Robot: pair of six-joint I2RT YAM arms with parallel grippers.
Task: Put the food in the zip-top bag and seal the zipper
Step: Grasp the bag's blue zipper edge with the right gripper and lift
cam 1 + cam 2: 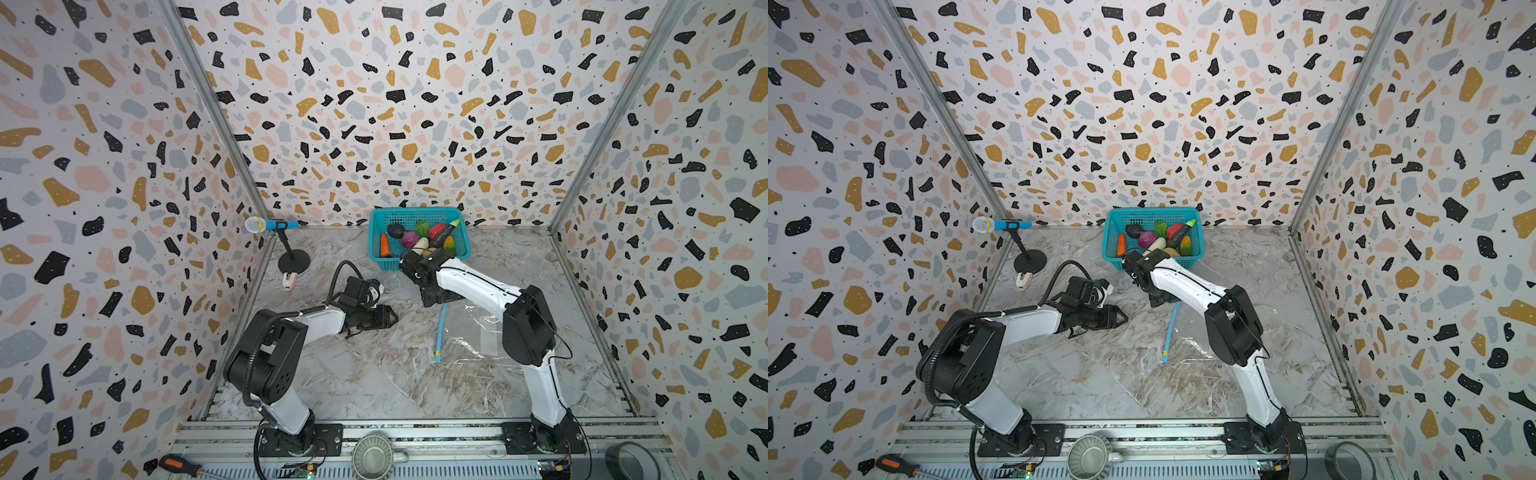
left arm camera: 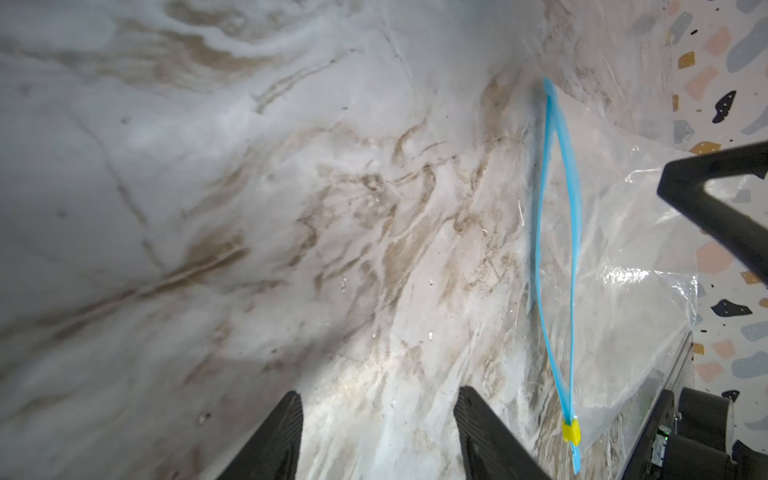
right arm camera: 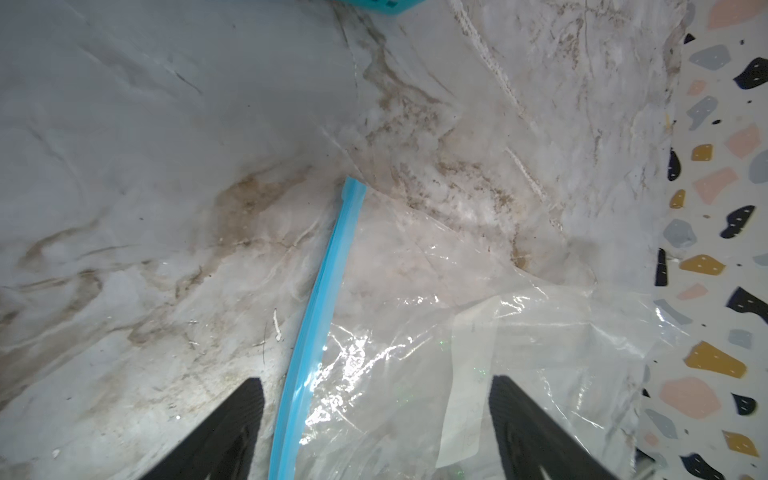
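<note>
The food, several toy vegetables such as an orange carrot [image 1: 385,245] and a purple onion [image 1: 409,239], lies in a teal mesh basket [image 1: 409,212] at the back. The clear zip-top bag [image 1: 473,332] [image 3: 519,332] lies flat right of centre. Its light blue zipper [image 1: 440,328] [image 2: 557,249] is parted in the middle, with the yellow slider [image 2: 571,430] at the near end. My left gripper [image 1: 388,318] [image 2: 380,411] stands open and empty, left of the zipper. My right gripper [image 1: 434,297] [image 3: 376,395] hangs open above the zipper's far end, holding nothing.
A toy microphone [image 1: 270,225] on a black stand is at the back left, with a small white clip [image 1: 289,280] beside its base. On the front rail lie a screwdriver [image 1: 178,465], a grey cup [image 1: 372,455] and a tape roll [image 1: 631,461].
</note>
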